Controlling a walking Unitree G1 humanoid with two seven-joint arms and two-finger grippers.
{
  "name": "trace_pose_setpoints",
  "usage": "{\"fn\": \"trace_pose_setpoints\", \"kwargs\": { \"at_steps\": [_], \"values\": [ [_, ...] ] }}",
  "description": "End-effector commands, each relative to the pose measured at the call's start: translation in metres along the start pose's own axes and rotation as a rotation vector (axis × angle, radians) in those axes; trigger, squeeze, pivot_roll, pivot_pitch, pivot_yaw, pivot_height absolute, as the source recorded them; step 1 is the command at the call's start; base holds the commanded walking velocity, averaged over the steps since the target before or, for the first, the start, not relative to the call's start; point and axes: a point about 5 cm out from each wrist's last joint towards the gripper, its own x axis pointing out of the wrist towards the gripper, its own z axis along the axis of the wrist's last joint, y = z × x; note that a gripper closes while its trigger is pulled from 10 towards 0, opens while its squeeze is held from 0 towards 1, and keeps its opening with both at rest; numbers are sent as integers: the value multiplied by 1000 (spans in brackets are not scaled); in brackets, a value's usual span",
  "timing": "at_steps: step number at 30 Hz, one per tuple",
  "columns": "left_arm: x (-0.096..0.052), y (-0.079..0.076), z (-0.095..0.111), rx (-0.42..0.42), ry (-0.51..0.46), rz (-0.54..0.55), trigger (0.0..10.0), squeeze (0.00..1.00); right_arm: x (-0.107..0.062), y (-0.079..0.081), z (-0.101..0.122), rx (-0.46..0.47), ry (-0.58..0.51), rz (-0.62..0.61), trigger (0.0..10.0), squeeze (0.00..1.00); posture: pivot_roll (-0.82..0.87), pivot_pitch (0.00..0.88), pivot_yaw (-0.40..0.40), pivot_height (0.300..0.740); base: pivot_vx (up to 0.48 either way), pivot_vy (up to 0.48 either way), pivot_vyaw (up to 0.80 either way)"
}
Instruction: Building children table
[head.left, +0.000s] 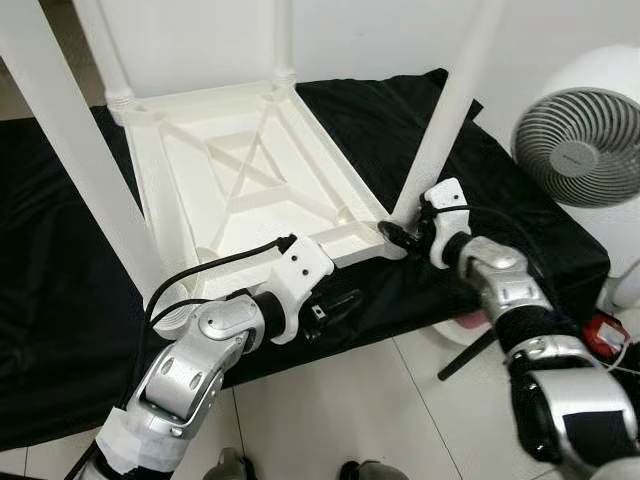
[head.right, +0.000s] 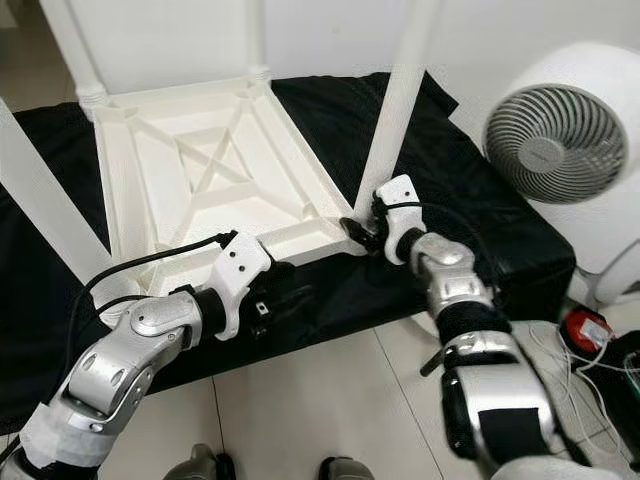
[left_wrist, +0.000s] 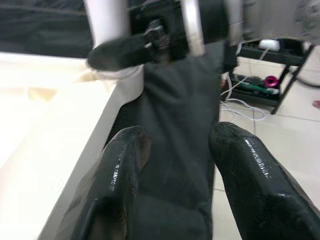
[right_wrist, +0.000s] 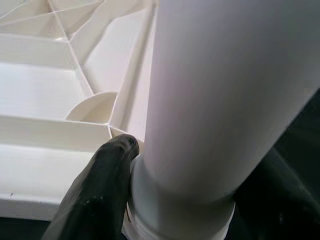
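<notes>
A white children's table (head.left: 250, 170) lies upside down on a black cloth (head.left: 60, 260), its legs pointing up. My right gripper (head.left: 395, 235) is shut on the base of the near right leg (head.left: 450, 110), where it meets the table's corner. In the right wrist view one black finger (right_wrist: 100, 190) presses against the leg's collar (right_wrist: 180, 210); the other finger is hidden behind the leg. My left gripper (head.left: 335, 305) is open over the cloth, just off the table's near edge. Its fingers (left_wrist: 115, 185) hold nothing.
Three other legs stand up: near left (head.left: 70, 150), far left (head.left: 105, 50) and far right (head.left: 282, 40). A white round fan (head.left: 580, 140) stands to the right. A red item with cables (head.left: 605, 335) lies on the tile floor (head.left: 340, 400) beside my right arm.
</notes>
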Motion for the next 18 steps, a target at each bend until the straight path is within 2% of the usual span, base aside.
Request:
{"fn": "trace_pose_setpoints", "kwargs": {
  "at_steps": [1, 4, 6, 9, 12, 16, 17, 18],
  "values": [
    [-2, 4, -1, 8, 7, 5, 10000, 0, -1, 1, 0, 89, -23, -120, 10000, 0, -51, 113, 17, 740, 0, 0, 0],
    [-5, 11, -1, 20, 15, 19, 10000, 0, 2, 16, 2, 148, -35, -287, 10000, 0, -53, 114, 15, 740, 0, 0, 0],
    [-5, 11, -1, 20, 15, 19, 10000, 0, 2, 16, 2, 148, -35, -287, 10000, 0, -53, 114, 15, 740, 0, 0, 0],
    [-10, 22, -1, 39, 18, 68, 10000, 0, 4, 28, 3, 208, -38, -438, 10000, 0, -57, 119, 8, 740, 0, 0, 0],
    [-11, 25, 0, 44, 16, 81, 10000, 0, 5, 32, 3, 224, -39, -458, 10000, 0, -58, 119, 10, 740, 0, 0, 0],
    [-14, 34, 2, 59, 13, 125, 10000, 0, 6, 31, 7, 201, -64, -444, 10000, 0, -53, 119, 4, 740, 0, 0, 0],
    [-17, 39, 3, 68, 12, 149, 10000, 0, 3, 27, 9, 181, -70, -445, 10000, 1000, -51, 118, 3, 740, 0, 0, 0],
    [-17, 39, 3, 68, 12, 149, 10000, 0, 3, 27, 9, 181, -70, -445, 10000, 1000, -51, 118, 3, 740, 0, 0, 0]
  ]
}}
